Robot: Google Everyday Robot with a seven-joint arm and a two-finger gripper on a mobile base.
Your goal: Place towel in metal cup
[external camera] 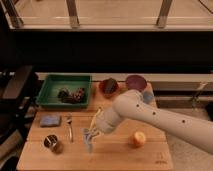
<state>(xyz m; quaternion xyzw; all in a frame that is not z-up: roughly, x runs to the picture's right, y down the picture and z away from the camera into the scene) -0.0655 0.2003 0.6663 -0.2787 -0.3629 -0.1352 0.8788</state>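
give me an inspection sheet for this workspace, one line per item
surface: wooden table, light top
job's things: blue-grey towel lies flat at the left; metal cup stands in front of it, apart; towel not in the cup
clutter: green tray holding dark items; utensil beside the towel; red bowl; purple bowl; orange fruit
grippers: pincer points down at the table centre, right of the utensil, away from the towel
cables: none seen; yellow banana by the pincer
surroundings: dark wall behind; black object at the left
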